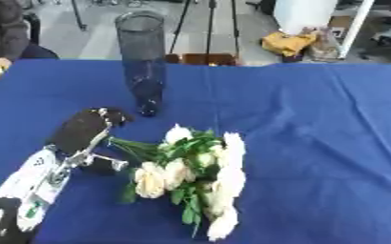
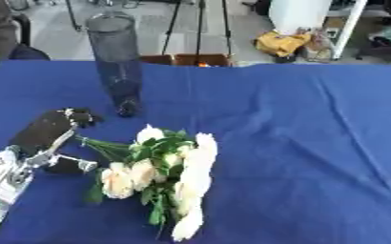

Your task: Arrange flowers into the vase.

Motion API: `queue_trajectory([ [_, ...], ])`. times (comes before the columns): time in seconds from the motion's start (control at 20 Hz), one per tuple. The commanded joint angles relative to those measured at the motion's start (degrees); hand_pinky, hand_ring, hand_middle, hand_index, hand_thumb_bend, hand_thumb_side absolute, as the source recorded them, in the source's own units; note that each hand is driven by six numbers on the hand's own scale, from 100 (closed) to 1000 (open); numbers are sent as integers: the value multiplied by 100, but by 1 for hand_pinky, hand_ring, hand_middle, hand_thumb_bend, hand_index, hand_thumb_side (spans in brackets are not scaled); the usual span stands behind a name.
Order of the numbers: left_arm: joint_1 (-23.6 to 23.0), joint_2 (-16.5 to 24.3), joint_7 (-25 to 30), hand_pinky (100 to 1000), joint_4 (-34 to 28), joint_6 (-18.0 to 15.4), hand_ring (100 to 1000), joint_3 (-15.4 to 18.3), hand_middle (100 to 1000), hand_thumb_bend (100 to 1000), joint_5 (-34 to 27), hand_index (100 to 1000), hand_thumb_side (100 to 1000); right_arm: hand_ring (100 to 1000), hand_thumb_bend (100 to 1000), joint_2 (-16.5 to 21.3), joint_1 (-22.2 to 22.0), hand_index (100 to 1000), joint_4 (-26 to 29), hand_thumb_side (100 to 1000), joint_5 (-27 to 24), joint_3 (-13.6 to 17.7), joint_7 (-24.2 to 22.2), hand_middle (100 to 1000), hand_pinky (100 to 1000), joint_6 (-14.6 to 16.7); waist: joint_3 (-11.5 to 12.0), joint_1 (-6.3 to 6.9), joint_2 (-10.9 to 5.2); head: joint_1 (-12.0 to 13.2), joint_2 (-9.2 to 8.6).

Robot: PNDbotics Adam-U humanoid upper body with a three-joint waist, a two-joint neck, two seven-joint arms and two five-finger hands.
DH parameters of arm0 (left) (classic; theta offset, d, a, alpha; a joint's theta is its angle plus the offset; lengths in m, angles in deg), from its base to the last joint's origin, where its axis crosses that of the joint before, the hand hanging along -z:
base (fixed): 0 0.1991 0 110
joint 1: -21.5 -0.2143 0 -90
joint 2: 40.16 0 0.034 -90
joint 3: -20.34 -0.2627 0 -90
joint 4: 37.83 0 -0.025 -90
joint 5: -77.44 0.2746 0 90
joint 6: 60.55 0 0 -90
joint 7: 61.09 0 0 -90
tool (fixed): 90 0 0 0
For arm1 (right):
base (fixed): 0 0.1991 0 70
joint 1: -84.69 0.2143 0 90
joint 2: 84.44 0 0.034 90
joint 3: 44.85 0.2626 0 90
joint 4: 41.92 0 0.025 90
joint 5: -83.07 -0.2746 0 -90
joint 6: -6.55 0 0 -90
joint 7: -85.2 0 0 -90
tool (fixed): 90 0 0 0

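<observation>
Left eye view: a blue tablecloth [image 1: 315,143] covers the table; beyond it lie a grey floor, black tripod legs [image 1: 207,28] and a yellow bag [image 1: 286,43]. The tall glass vase [image 1: 143,57] stands upright at the far side. The bunch of white roses [image 1: 195,174] lies flat, near centre. The left hand [image 1: 86,131] rests at the green stems [image 1: 132,145]; its fingers are partly open.

Right eye view: a white column [image 2: 299,14] shows about as wide here. The right hand is outside both views.

left arm: ours enters lower left, reaching forward | left hand [image 1: 86,129]: fingers partly open, pointing forward | right: unseen
</observation>
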Motion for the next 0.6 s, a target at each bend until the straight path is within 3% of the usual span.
queue_trajectory([
  [0.05,125,38,-99,653,43,-42,598,-13,587,602,178,799,204,957,314,89,29,908,93,594,-38,35,-17,589,827,11,-5,-25,35,7,-37],
  [0.6,159,36,-134,663,199,-129,603,-42,588,595,343,801,200,957,313,88,32,908,92,595,-36,33,-22,588,827,13,-20,-21,42,11,-33],
])
